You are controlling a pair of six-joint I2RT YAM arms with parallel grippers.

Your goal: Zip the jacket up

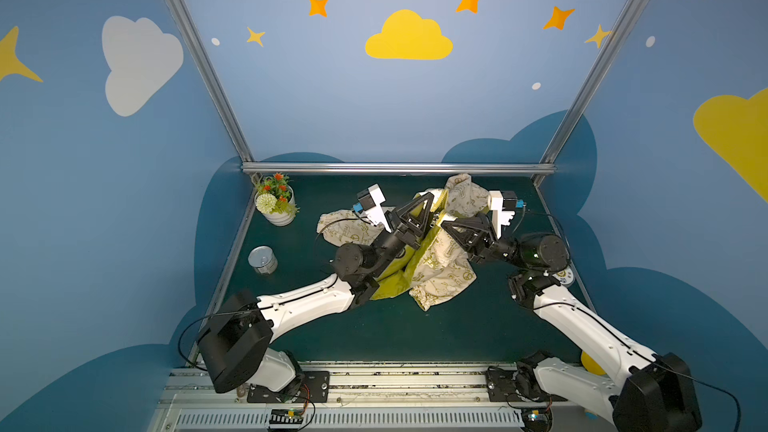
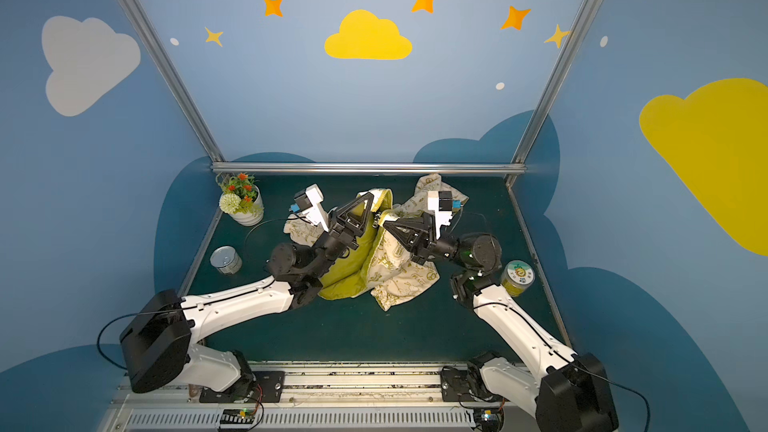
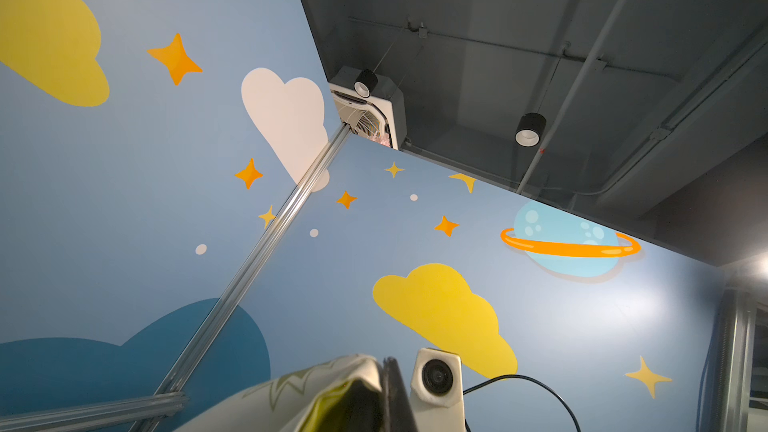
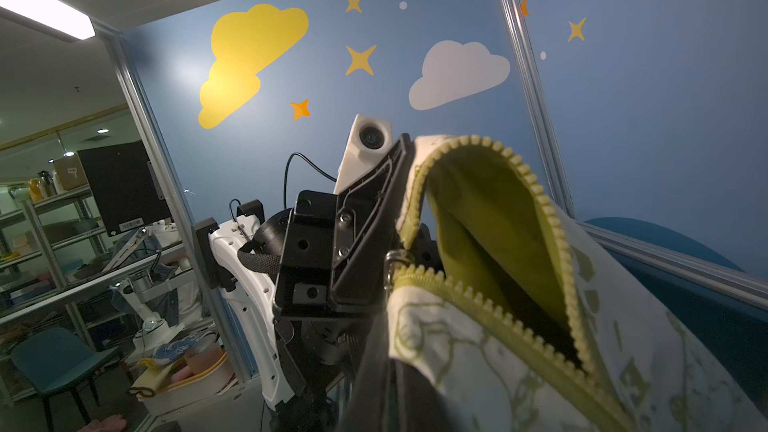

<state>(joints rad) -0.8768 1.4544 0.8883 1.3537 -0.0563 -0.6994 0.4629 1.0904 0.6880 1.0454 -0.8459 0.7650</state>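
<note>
A: Where does the jacket [image 1: 440,261] lie?

B: Toward the back middle of the dark green worktop [image 1: 415,338]. It is crumpled, with the front open and the yellow-green lining showing. Its lower hem rests on the worktop and its upper front is lifted between the 2 arms. 1 sleeve trails to the left and the other bunches by the back rail.

A: And the left end effector [image 1: 428,198]?

B: It is clenched on the jacket. In both top views its black fingers point toward the back wall and pinch 1 toothed front edge, raised off the worktop. In the left wrist view, cream fabric and lining press against 1 finger.

A: The right end effector [image 1: 445,225]?

B: It is also clenched on the jacket. It points left, with its tip just beside the left end effector's fingers. It pinches the other front edge at the zipper slider [image 4: 393,258]. Whether it grips the slider itself or only the fabric beside it cannot be told.

A: Is the zipper [image 4: 540,201] closed?

B: No. In the right wrist view the 2 rows of olive teeth arc apart with lining between them. They come together at the slider.

A: What else is on the worktop?

B: A potted plant [image 1: 276,203] stands in the back left corner, with a tin can [image 1: 262,260] in front of it. A jar [image 2: 517,278] stands at the right edge beside the right arm. All 3 are apart from the jacket.
</note>
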